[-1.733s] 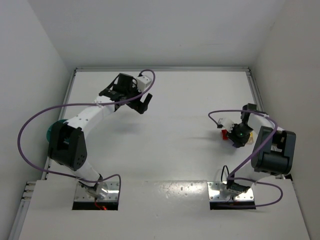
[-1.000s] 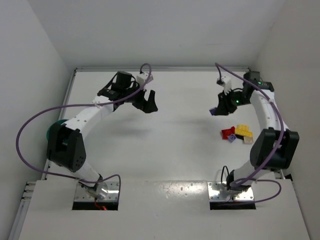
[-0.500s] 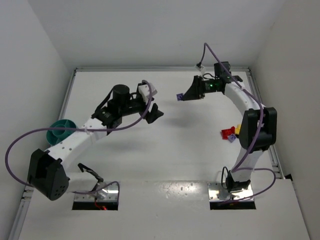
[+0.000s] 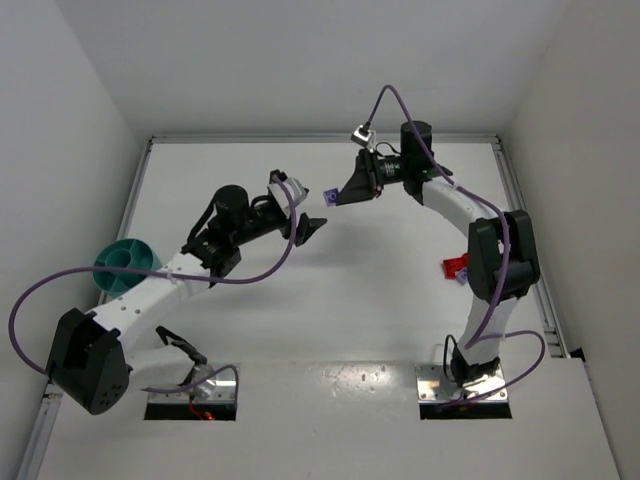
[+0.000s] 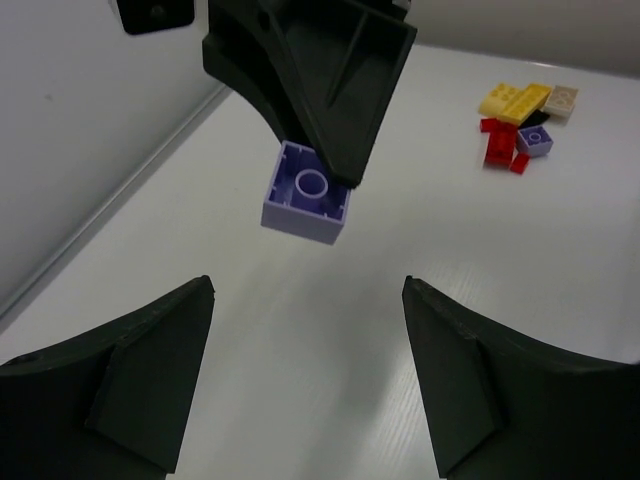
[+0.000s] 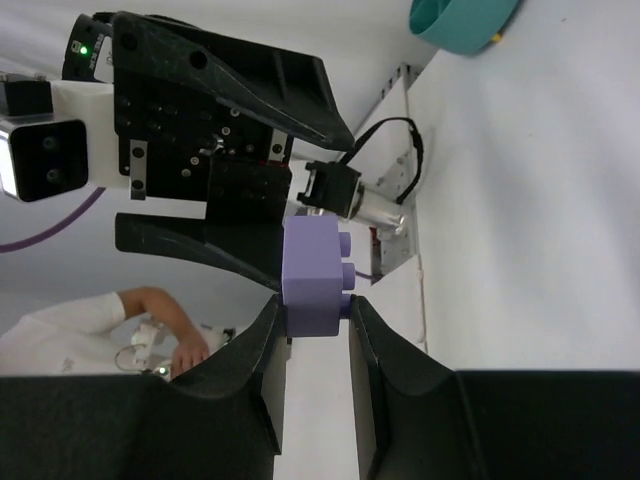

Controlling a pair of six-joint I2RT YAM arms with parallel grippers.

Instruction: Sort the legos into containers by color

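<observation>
top external: right arm swung off loose pile of red, yellow and purple lego bricks to back-centre, now stretched left. right fingers pinch small pale purple plastic lego brick in air. left arm unfolded to meet it, left fingers just beside brick. round teal plastic divided bowl at left edge of surface, well apart. looks like handover toward bowl side.
left wrist: left fingers spread wide, brick ahead between them, not touching.
right wrist: brick clamped at fingertips, studs sideways.

I see a white table with a metal rim, white walls, and a person in white.
</observation>
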